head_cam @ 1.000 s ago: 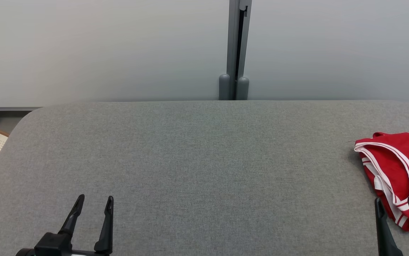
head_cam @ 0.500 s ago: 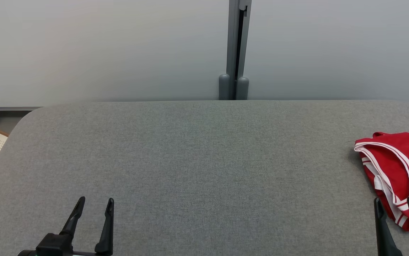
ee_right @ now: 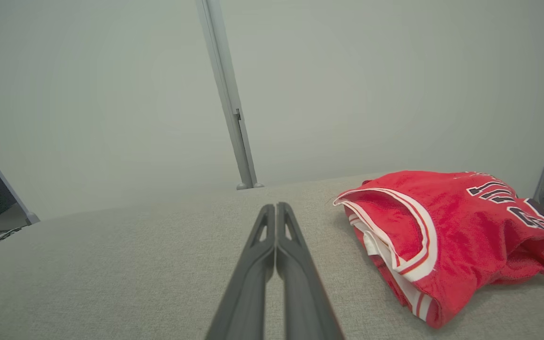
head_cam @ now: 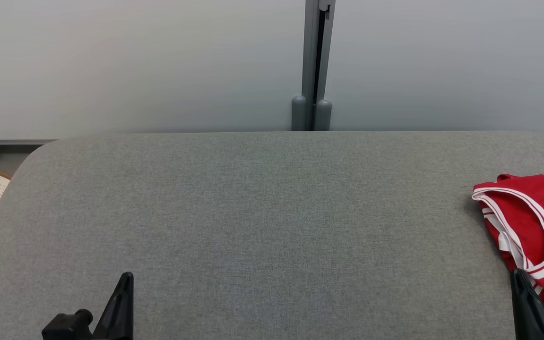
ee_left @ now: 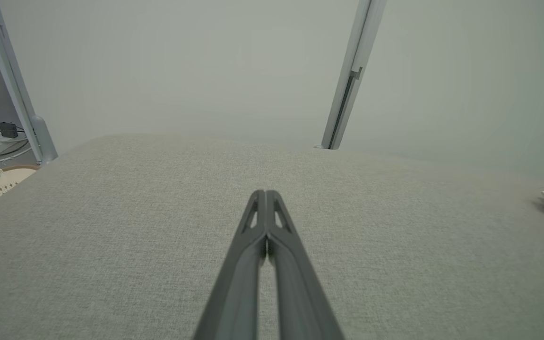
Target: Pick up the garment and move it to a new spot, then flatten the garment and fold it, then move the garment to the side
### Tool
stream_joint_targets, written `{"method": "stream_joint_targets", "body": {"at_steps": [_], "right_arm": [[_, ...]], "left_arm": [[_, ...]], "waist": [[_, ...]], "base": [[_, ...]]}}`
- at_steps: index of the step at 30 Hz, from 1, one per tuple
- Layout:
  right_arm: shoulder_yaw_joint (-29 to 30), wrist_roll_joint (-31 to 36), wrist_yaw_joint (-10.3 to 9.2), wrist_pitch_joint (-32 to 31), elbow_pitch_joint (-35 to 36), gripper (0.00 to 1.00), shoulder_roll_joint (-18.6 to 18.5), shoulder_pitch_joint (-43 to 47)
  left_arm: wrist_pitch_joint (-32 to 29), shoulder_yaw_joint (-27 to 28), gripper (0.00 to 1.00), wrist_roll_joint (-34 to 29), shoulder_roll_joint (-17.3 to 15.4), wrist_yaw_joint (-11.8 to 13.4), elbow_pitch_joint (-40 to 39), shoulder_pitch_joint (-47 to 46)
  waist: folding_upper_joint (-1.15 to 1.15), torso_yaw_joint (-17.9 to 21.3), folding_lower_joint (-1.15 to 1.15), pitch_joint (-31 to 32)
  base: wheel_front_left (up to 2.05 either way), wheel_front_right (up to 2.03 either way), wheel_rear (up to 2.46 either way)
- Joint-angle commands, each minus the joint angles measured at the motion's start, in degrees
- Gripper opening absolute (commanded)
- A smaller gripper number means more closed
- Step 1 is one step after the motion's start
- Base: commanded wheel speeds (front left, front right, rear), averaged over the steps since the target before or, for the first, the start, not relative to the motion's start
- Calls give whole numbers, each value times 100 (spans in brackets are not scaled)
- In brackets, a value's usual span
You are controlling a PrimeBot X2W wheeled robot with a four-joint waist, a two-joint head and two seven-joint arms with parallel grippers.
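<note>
1. At the lower left of the head view, your left gripper point(head_cam: 127, 277) is clenched on nothing.
2. At the lower right, your right gripper point(head_cam: 517, 274) is clenched too and holds nothing, close by the garment.
3. The red jersey point(head_cam: 531, 222) lies bunched and loosely doubled at the right edge of the grey padded table point(head_cam: 272, 203).
4. You could read this as a jersey waiting for pickup, or one roughly folded and set aside.
5. Farthest, top centre, a grey post point(head_cam: 312, 66) stands.

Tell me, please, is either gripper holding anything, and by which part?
Nothing is held: the left gripper and the right gripper are shut empty, and the garment lies untouched nearby.
</note>
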State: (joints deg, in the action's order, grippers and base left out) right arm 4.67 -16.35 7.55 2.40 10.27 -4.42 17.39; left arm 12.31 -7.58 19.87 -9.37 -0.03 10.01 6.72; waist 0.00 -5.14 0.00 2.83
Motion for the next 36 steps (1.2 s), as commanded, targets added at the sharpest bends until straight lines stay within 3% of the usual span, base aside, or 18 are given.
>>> {"method": "stream_joint_targets", "body": {"at_steps": [1, 36], "right_arm": [[-8, -352, -1, -35, -15, 0, -59, -208], [-375, -3764, -4, -35, -1032, 0, -334, -1192]], "left_arm": [[-59, 100, 0, 306, -4, -29, -82, -210], [-802, 649, 0, 3195, 261, -23, -236, -647]], "waist": [[0, 10, 0, -4], [-1, 157, 0, -79]], "base": [[0, 0, 0], [0, 0, 0]]}}
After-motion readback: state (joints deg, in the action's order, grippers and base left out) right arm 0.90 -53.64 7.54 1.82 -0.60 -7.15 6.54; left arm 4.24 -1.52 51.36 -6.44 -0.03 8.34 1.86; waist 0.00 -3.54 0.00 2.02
